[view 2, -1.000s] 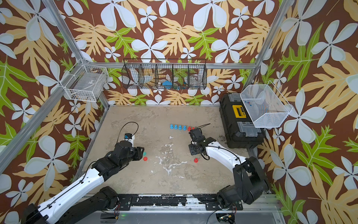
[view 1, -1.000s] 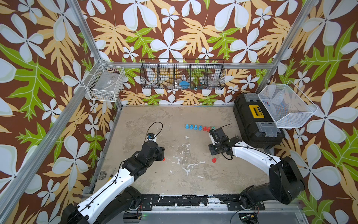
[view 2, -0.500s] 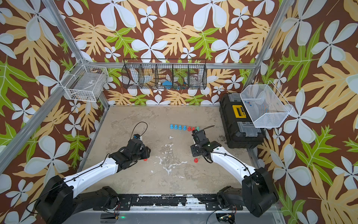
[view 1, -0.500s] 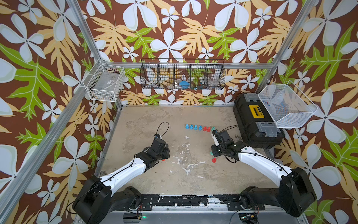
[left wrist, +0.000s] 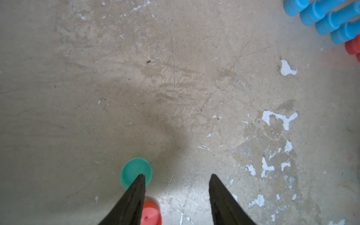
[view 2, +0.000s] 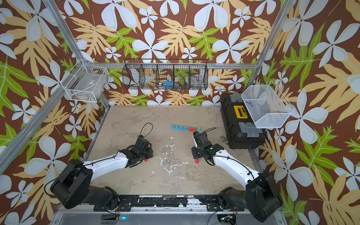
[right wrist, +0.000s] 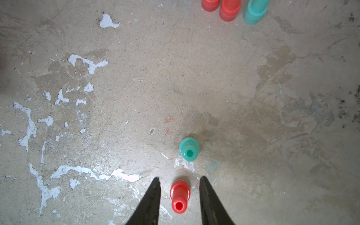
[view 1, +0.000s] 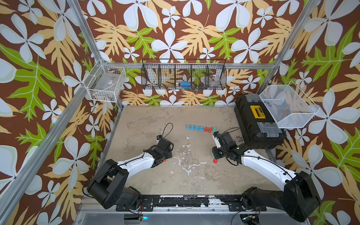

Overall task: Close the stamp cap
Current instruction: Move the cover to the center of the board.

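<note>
The red stamp stands upright on the table, narrow end up, toward the right side and nearer the front edge than the rest. In the right wrist view it shows below, between the two fingers of the right gripper. That claw is released: we see a strip of table on either side of the stamp, and neither finger touches it. Just beyond the fingertips a green stamp stands upright too, apart from the red one.

The caps lie well away, on the left side of the table. In the left wrist view we see the red cap flat on the surface, partly hidden by one finger, with the green cap close by it. The tip of that finger overlaps the green cap, and we cannot tell whether it touches. The left gripper is released as well, with part of the red cap showing between its fingers.

Farther back, near the middle of the table, a row of stamps stands in line: four blue, two red, one green. A black toolbox rests at the table's right rear corner.
</note>
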Robot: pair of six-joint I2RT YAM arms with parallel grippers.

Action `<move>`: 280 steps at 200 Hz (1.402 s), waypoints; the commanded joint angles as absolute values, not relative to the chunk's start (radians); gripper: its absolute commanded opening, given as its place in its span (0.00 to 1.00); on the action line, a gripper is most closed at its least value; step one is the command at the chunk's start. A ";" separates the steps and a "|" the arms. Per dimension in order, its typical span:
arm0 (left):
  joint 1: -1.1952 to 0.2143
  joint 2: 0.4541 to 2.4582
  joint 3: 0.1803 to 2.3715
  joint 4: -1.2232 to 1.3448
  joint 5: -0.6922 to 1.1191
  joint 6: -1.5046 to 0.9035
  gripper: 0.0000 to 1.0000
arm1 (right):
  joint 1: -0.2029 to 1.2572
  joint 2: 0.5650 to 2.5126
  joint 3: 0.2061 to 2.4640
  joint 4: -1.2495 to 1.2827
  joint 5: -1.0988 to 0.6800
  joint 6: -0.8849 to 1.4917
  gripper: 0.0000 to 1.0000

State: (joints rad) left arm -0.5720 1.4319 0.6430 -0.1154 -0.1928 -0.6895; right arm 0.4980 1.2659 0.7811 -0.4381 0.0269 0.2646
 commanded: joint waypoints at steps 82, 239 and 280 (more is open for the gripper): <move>-0.571 1.543 0.687 -0.086 -0.221 -0.671 0.55 | 0.505 1.243 0.782 -0.425 0.015 0.278 0.35; -0.924 1.748 0.920 -0.095 -0.179 -0.755 0.52 | 0.505 1.231 0.791 -0.442 0.015 0.282 0.35; -0.934 1.746 0.964 -0.117 -0.195 -0.749 0.52 | 0.505 1.227 0.785 -0.439 0.018 0.282 0.35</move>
State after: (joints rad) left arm -0.9310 1.7481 0.9428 -0.0937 -0.1776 -0.7498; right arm 0.5037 1.2285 0.7864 -0.4370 0.0074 0.2798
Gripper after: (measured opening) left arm 0.518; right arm 0.345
